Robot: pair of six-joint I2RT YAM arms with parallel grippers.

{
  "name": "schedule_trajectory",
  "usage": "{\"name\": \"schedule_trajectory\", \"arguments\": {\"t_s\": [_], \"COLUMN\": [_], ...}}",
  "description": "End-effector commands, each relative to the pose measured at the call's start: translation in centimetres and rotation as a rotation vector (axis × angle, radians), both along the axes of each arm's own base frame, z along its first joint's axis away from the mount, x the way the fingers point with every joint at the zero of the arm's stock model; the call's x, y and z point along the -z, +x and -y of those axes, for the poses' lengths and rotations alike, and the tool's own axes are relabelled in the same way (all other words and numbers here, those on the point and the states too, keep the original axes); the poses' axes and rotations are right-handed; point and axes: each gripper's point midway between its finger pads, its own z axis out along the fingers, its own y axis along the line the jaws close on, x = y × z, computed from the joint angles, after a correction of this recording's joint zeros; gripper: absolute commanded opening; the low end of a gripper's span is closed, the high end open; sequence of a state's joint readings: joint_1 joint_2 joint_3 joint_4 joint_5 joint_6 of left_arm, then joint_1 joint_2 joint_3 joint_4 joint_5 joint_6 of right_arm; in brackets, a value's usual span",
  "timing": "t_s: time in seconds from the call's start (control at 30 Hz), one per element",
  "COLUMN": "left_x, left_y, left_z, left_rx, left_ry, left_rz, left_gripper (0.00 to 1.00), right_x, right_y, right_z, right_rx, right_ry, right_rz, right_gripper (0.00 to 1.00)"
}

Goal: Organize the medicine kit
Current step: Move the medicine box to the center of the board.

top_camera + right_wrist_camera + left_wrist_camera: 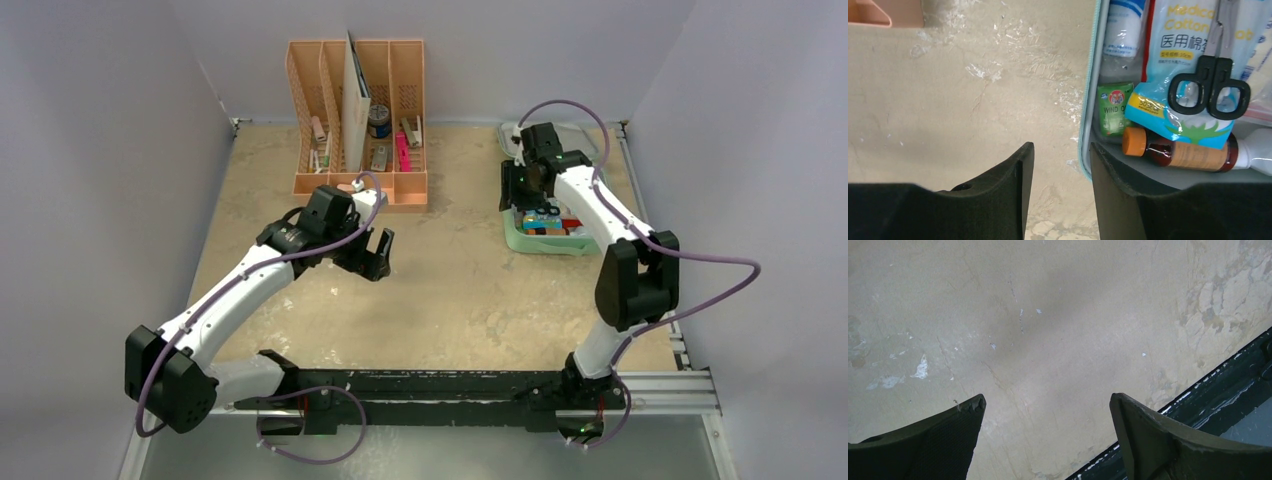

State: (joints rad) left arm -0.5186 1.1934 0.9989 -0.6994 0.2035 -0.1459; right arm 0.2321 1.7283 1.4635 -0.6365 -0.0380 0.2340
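Observation:
The medicine kit [516,240], a mint-green case, lies open at the right of the table. In the right wrist view its wall [1091,100] runs down the frame. Inside lie black-handled scissors [1209,85], a cotton pack [1193,45], a brown bottle with an orange cap [1178,152] and a green sachet [1114,107]. My right gripper [528,196] [1060,150] hangs open over the kit's left rim, one finger inside the case and one outside, with a gap showing. My left gripper [375,255] [1047,402] stands wide open above bare table, holding nothing.
A peach-orange slotted organizer [355,110] with small items and a white board stands at the back centre; its corner [868,12] shows in the right wrist view. The black mounting rail [450,385] [1228,385] runs along the near edge. Grey walls close in both sides.

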Motion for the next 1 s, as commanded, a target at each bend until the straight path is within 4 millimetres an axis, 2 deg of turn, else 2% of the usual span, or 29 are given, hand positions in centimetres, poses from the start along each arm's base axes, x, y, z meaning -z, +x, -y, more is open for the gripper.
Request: {"name": "schedule_trajectory", "arguments": {"t_s": [0.0, 0.2, 0.53, 0.73, 0.97], "left_x": [-0.2, -0.3, -0.4, -0.6, -1.0], "left_y": [0.4, 0.4, 0.7, 0.7, 0.8], "left_z": [-0.2, -0.5, -1.2, -1.1, -1.3], "left_rx": [-0.006, -0.016, -0.048, -0.051, -0.060], "left_ry": [0.019, 0.028, 0.045, 0.039, 0.041], "left_rz": [0.017, 0.027, 0.049, 0.054, 0.075], "left_gripper": [0.94, 0.94, 0.94, 0.94, 0.94], "right_x": [1.2, 2.5, 4.4, 4.4, 4.6], "right_y": [-0.4, -0.9, -1.7, -2.7, -5.0], "right_z": [-0.3, -0.1, -1.5, -3.0, -6.0], "right_rx": [-0.021, -0.037, -0.082, -0.121, -0.208], "right_ry": [-0.042, -0.094, -0.102, -0.082, -0.029], "right_rz": [-0.017, -0.045, -0.094, -0.103, -0.137], "right_gripper": [0.49, 0.48, 0.45, 0.42, 0.36]}}
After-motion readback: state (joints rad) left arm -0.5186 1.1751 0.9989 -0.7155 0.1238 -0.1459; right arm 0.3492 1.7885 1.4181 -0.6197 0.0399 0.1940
